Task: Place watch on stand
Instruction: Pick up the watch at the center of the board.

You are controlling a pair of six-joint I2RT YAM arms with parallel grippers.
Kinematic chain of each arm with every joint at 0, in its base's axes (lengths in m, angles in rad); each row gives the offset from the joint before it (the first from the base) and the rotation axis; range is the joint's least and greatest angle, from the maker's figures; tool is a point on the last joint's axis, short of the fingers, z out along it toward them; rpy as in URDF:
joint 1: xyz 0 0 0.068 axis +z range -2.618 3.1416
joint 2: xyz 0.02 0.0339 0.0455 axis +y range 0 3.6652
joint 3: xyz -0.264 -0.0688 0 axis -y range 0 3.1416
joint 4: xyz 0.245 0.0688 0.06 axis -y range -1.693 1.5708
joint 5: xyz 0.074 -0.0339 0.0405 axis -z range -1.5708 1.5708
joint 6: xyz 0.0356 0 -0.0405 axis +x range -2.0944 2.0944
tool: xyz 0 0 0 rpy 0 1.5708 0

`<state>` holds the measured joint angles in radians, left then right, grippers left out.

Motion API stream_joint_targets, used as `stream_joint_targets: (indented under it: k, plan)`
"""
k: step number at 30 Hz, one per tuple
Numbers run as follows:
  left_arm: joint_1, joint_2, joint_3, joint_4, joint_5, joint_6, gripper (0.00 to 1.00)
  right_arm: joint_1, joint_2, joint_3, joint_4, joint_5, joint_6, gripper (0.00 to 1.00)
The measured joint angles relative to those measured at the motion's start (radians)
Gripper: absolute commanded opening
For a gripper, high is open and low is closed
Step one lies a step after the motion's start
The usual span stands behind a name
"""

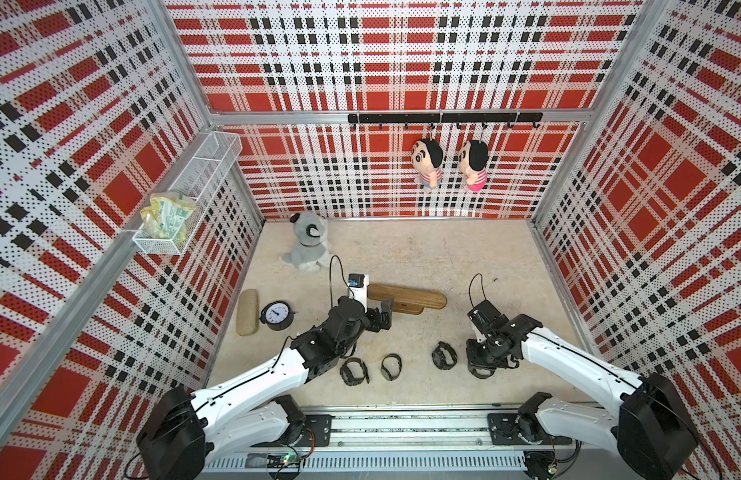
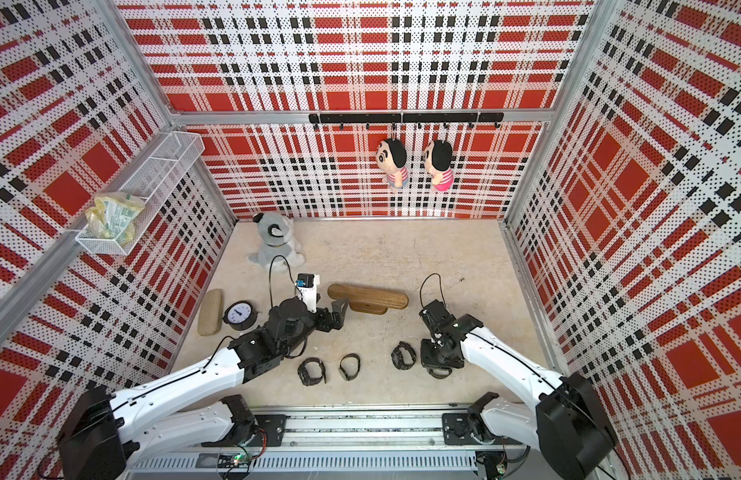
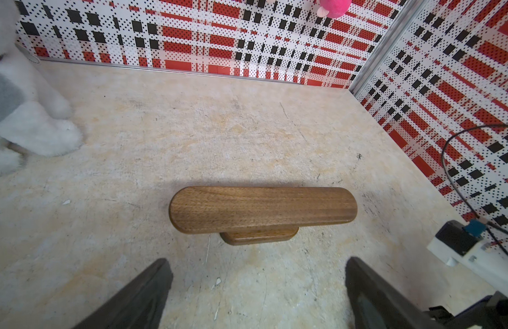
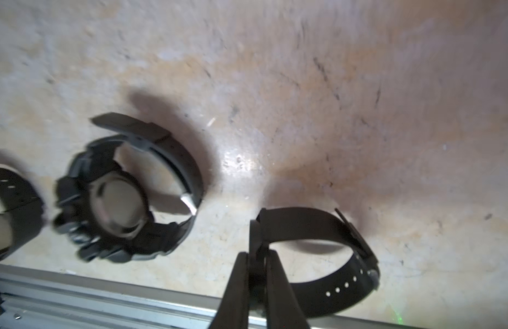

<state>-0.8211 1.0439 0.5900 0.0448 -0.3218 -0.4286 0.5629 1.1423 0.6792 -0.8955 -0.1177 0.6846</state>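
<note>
The right gripper (image 4: 257, 255) has its jaws pressed together on the case of a black watch (image 4: 304, 220), with no gap showing between them and the case. They pinch the case, opposite the buckle; the watch face is not visible from this angle. The watch sits at the front of the surface (image 4: 332, 99), just beside the aluminium rail (image 4: 104, 296) and well apart from the stand (image 1: 406, 297), which is bare in the middle of the surface. The left gripper (image 3: 257, 262) hovers near the stand with its jaws spread wide and nothing between them.

The likely trouble is the grip itself — a narrow pinch on the case lets the flexible strap hang free, so the loop could twist or sag on the way across. A loop that droops shut would probably catch on the bar's rounded end rather than slide over it. The stand rests on a small base under a long bar, so a sideways shove at one end may tip or slide it. A chunky sports watch (image 4: 118, 199) lies near the held one — a low, dragging lift could knock it.
</note>
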Motion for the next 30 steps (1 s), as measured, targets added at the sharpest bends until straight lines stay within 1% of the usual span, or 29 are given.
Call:
stream_joint_targets:
  k: [5,8,12,16,20,21,25,30]
  plan:
    - [0.0,-0.016,-0.001,0.02,0.012,-0.029,0.98,0.0,-0.062,0.124,0.005,-0.05,-0.021,0.0]
    - [0.0,-0.043,-0.016,0.062,0.035,-0.064,0.98,0.0,-0.082,0.18,0.045,-0.112,-0.042,0.0]
    - [0.006,-0.071,-0.05,0.125,0.087,-0.127,0.98,0.0,-0.072,0.238,0.115,-0.211,-0.078,0.0]
    - [0.049,-0.087,-0.105,0.2,0.192,-0.198,0.98,0.003,-0.061,0.279,0.192,-0.322,-0.098,0.0]
    - [0.121,-0.119,-0.211,0.319,0.335,-0.292,1.0,0.004,-0.062,0.325,0.268,-0.436,-0.104,0.0]
    - [0.132,-0.13,-0.238,0.351,0.366,-0.314,0.99,0.004,-0.066,0.337,0.292,-0.465,-0.103,0.0]
    - [0.137,-0.152,-0.298,0.459,0.458,-0.375,0.95,0.004,-0.089,0.357,0.377,-0.557,-0.087,0.0]
    - [0.122,-0.122,-0.298,0.577,0.541,-0.413,0.97,0.004,-0.106,0.358,0.468,-0.636,-0.049,0.0]
